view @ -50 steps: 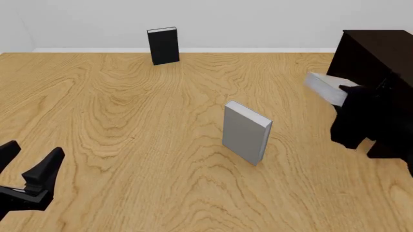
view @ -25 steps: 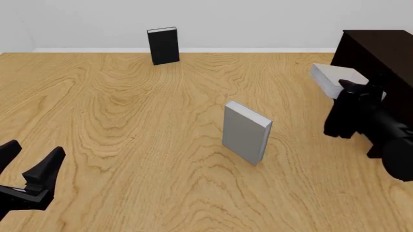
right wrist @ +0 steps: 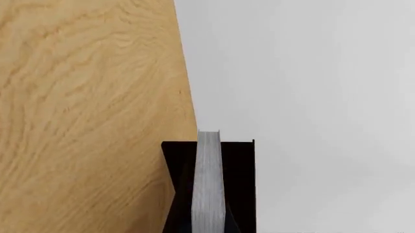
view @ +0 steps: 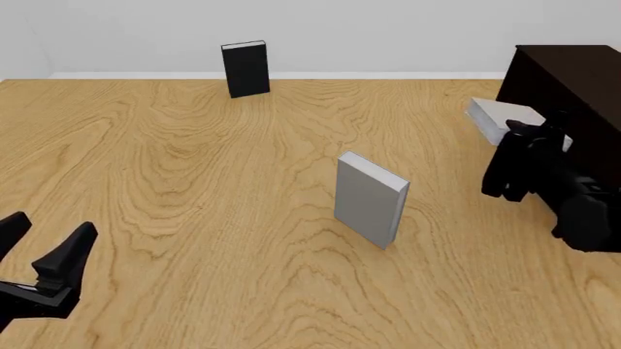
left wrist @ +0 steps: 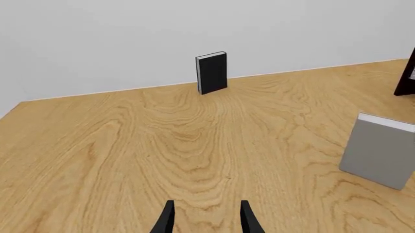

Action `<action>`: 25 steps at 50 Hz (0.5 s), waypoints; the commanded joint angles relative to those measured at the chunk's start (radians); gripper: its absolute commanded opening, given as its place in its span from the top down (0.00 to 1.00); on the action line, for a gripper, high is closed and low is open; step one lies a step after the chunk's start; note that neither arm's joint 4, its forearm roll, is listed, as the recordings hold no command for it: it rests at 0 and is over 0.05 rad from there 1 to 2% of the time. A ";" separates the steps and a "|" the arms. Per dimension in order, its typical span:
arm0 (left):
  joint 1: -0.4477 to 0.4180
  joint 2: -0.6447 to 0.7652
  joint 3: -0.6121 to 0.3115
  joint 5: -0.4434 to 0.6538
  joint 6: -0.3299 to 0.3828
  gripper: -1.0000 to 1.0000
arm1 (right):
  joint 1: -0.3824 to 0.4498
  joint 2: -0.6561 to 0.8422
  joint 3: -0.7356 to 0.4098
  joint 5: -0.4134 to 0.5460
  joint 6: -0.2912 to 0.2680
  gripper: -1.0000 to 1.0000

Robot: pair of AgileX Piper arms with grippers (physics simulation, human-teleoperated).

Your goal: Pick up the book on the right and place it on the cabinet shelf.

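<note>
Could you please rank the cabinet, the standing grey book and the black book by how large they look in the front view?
1. Cabinet, though partly cut off.
2. Standing grey book.
3. Black book, partly because it stands farthest away.

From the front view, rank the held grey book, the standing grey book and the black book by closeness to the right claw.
1. Held grey book, at the right claw.
2. Standing grey book, mid-table.
3. Black book, far left by the wall.

No text, label, brand, number or sign can be read anywhere in the views. The covers of the grey book (view: 498, 119) held by the right end effector (view: 524, 142), the second grey book (view: 370, 199) and the black book (view: 246, 68) are all plain, as is the dark cabinet (view: 572, 80).
</note>
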 commanded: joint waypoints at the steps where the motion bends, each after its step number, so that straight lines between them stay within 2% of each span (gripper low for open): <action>1: 0.000 -0.010 0.000 0.010 0.001 0.00 | -0.013 0.044 -0.048 -0.034 0.020 1.00; 25: 0.001 0.009 0.000 -0.003 0.001 0.00 | -0.070 0.122 -0.073 -0.073 0.017 1.00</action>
